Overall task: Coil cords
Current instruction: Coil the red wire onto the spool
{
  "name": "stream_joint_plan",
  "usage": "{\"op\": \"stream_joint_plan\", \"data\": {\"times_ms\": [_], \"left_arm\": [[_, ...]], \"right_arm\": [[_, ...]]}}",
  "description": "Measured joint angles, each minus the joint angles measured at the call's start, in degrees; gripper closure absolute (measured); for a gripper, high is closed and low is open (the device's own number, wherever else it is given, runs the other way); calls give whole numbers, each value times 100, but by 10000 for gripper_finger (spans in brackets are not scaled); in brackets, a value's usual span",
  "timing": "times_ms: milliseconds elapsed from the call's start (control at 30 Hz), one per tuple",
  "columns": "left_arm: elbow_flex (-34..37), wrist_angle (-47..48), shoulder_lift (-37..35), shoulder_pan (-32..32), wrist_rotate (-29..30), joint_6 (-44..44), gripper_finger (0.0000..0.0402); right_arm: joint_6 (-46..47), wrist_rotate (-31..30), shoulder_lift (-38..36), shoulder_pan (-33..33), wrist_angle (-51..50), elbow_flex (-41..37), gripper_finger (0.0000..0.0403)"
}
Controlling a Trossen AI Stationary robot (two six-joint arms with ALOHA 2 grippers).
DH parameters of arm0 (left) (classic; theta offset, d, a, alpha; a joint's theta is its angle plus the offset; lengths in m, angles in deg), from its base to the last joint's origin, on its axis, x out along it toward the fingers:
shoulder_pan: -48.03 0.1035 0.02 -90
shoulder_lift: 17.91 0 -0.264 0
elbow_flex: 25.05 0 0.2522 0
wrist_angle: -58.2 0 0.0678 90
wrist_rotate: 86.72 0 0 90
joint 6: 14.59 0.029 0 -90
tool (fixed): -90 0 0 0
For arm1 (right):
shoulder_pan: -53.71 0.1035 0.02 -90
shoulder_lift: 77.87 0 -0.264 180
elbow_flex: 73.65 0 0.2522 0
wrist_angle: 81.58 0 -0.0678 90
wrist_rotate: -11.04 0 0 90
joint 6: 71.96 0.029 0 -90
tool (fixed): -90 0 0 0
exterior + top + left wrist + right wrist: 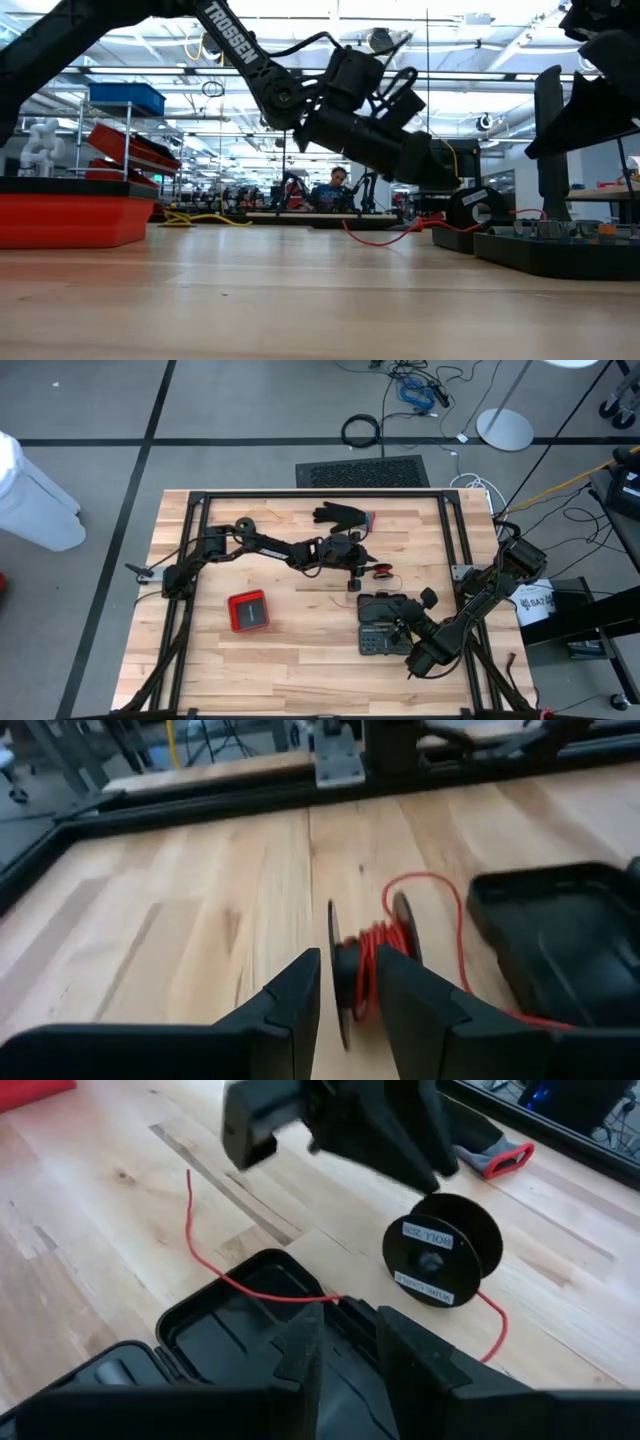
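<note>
The left gripper stood part-open just behind the black plastic spool of red wire on the bench, lined up to pinch its flange; the right gripper, fingers narrowly apart and empty, hovered over the black moulded case, seemingly waiting

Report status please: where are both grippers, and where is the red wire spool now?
Left gripper at the spool of red wire, jaws straddling one flange, partly open. Right gripper over the black case, holding nothing visible. Wire tail lies across the case.
</note>
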Motion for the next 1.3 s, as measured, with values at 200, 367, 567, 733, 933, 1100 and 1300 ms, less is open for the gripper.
{"op": "stream_joint_plan", "data": {"times_ms": [200, 367, 567, 733, 933, 1100, 1300], "left_arm": [[-371, 272, 253, -2, 13, -1, 295], [-405, 347, 323, -2, 30, 2, 303], [-405, 358, 323, 71, -192, 3, 366], [-405, 398, 323, 83, -423, 116, 396], [-405, 489, 323, 77, -283, 305, 395], [-405, 585, 310, 76, -248, 301, 360], [-402, 665, 302, 51, -305, 295, 306]], "right_arm": [[-161, -8, 2, -25, 126, -2, 321], [-171, -15, 2, -25, 132, -2, 321], [-172, -54, 2, -25, 129, -2, 321], [-170, -58, 2, -25, 129, -2, 321], [-93, 7, 2, -25, 39, -2, 321], [600, 428, 2, -25, -572, -2, 321], [1407, 580, 2, -82, -1252, -87, 321]]}}
